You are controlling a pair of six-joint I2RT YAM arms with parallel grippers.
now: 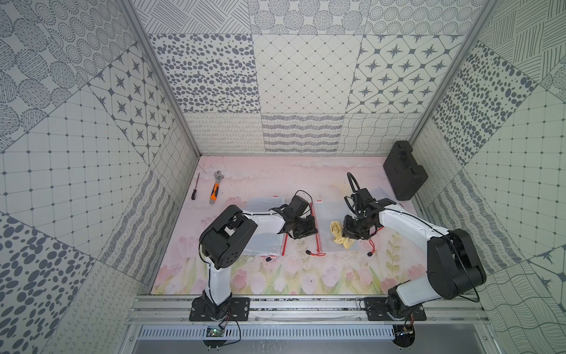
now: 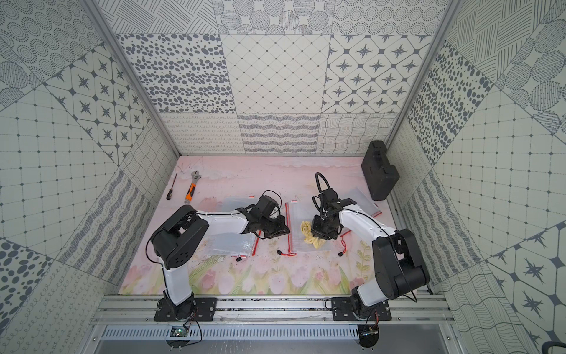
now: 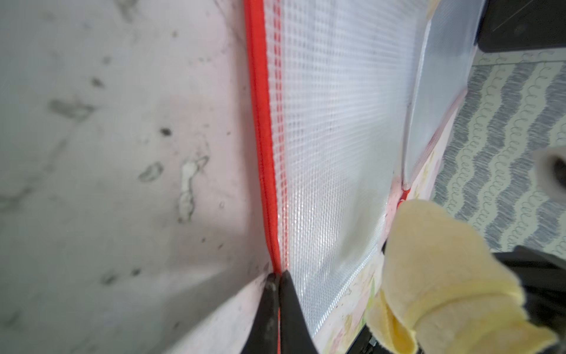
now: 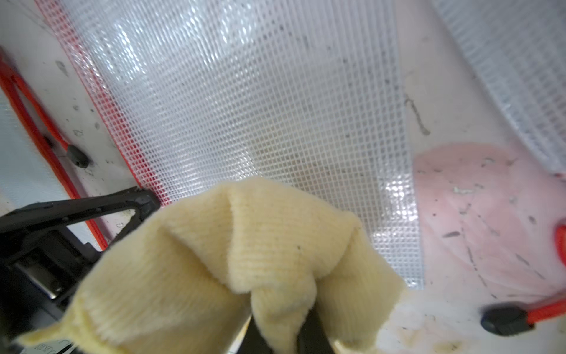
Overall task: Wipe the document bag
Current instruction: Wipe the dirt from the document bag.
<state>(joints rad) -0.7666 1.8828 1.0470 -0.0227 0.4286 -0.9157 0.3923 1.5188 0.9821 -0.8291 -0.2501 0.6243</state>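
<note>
Left claw (image 3: 277, 277) is pinching the mesh document bag (image 1: 329, 214) by its red zipper edge (image 3: 260, 122). The bag is lying flat mid-table (image 1: 275, 177). Right claw (image 4: 283, 331) is gripping a yellow cloth (image 4: 245, 245), which is resting on the bag.

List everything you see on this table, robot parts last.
document bag: at least three, clear mesh with red zips, left, centre and far right
cloth: one, yellow, on the centre bag
wrench: one, orange-handled, far left
screwdriver: one, dark, beside the wrench
case: one, black, far right corner
mat: one, pink floral, under everything
left gripper: black, shut on centre bag's red edge
right gripper: black, shut on the cloth
</note>
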